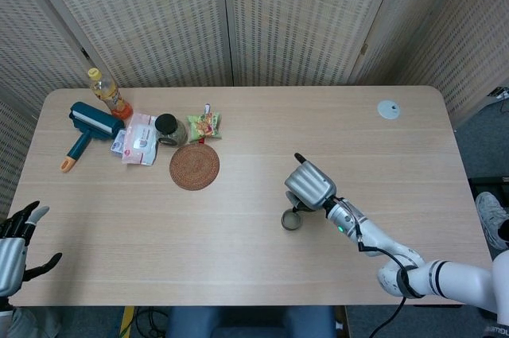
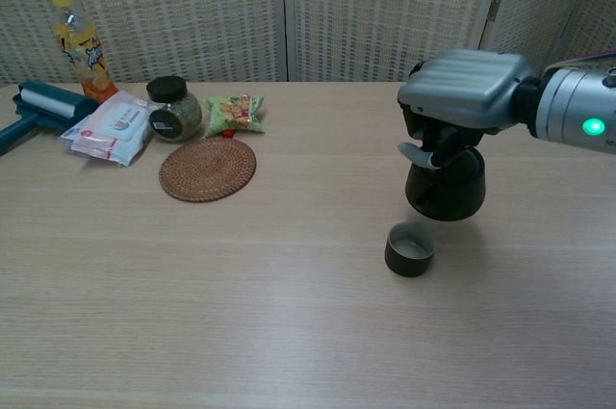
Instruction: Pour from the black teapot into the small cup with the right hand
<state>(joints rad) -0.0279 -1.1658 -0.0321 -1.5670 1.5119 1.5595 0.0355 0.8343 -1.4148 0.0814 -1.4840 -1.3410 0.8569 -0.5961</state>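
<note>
One black teapot (image 2: 446,183), clasped by the right robot hand (image 2: 467,91); one small cup (image 2: 410,248) at its 7 o'clock, mid-desk (image 1: 238,227). Left robot hand (image 1: 14,242) spread empty at desk's edge.

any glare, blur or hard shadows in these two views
Head view: even, soft light, no glare; the right hand hides most of the black teapot. Chest view: sharp, with a faint soft shadow beside the small cup and under the black teapot; green indicator light glowing on the wrist.

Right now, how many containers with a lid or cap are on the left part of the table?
2. A yellow-capped bottle stands at the far left edge, and a black-lidded glass jar stands beside the woven coaster. None seems hidden.
</note>
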